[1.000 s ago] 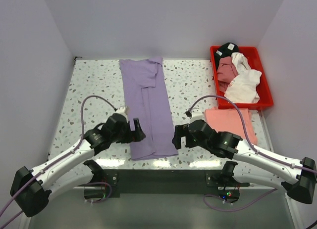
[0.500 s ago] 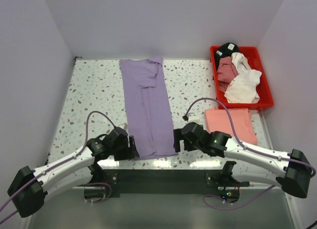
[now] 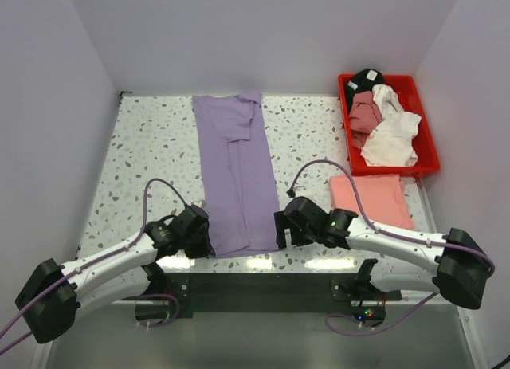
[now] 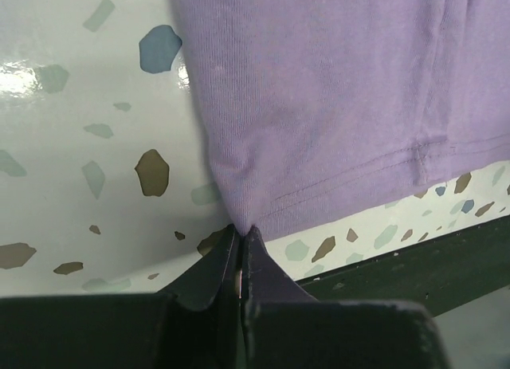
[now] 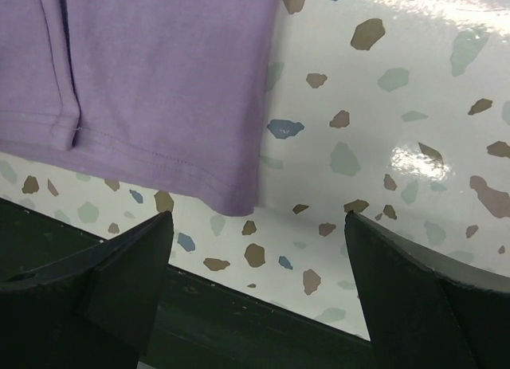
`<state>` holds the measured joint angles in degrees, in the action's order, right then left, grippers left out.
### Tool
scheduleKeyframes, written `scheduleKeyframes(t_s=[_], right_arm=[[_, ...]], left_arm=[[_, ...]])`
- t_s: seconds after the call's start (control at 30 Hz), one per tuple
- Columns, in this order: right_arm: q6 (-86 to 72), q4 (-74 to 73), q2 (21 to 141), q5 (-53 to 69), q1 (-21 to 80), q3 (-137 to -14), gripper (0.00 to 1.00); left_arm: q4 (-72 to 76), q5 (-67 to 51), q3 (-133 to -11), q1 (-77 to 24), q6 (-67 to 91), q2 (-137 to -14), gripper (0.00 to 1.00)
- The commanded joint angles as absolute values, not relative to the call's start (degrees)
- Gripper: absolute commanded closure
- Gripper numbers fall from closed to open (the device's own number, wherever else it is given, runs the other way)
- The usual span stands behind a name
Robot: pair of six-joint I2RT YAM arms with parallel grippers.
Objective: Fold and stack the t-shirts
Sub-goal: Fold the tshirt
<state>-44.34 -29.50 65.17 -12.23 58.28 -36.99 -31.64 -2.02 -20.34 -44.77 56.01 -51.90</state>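
Pinching the near-left hem corner of the lavender t-shirt [image 4: 335,90] with my left hand [image 4: 241,229]. Its fingers are pressed together on the cloth, low at the near edge of the surface [image 3: 151,146]. My right hand [image 5: 257,216] has its fingers wide apart with nothing clamped. The shirt's near-right hem corner sits between the two tips. Can't tell if the tips touch the surface.

Lavender cloth is a fine knit, soft and matte, with a double-stitched hem along the near end. It lies flat as one long narrow strip, sides folded in with a lengthwise seam line showing. It runs from the near edge to the far edge, collar end far. The surface is glossy white with brown, blue and green speckles and glare spots near the front.

Behind my right arm, the salmon-pink t-shirt [image 3: 370,200] is folded into a flat, neat rectangle, well apart from the lavender one. It lies just in front of the red bin [image 3: 427,142].

The bin is rectangular smooth plastic at the far right of the surface. Inside is a crumpled heap of three shirts:
- The white t-shirt [image 3: 392,138] is on the near and right part.
- The dusty-rose t-shirt [image 3: 364,110] is on the left.
- The black t-shirt [image 3: 368,77] is bunched at the far end, poking over the rim.
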Motion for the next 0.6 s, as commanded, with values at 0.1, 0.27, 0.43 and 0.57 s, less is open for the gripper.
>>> scheduleKeyframes(t_s=[0.1, 0.27, 0.43, 0.57], right_arm=[[-43.42, -25.84, 69.69, -5.46, 57.57, -36.83, 0.14], [-42.89, -22.94, 73.91, -0.09, 57.39, -37.0, 0.25], [-43.5, -20.13, 78.04, 1.49, 57.3, -36.82, 0.46], [-45.0, -20.39, 79.28, 0.18, 57.3, -36.91, 0.65]], left_arm=[[-35.07, -0.61, -21.18, -45.0, 56.33, -51.5, 1.0], [-35.77, -0.79, -21.01, -45.0, 57.3, -51.68, 1.0], [-36.12, -1.14, -21.01, -45.0, 57.83, -52.03, 1.0], [-36.47, -1.14, -21.18, -45.0, 59.06, -52.12, 1.0]])
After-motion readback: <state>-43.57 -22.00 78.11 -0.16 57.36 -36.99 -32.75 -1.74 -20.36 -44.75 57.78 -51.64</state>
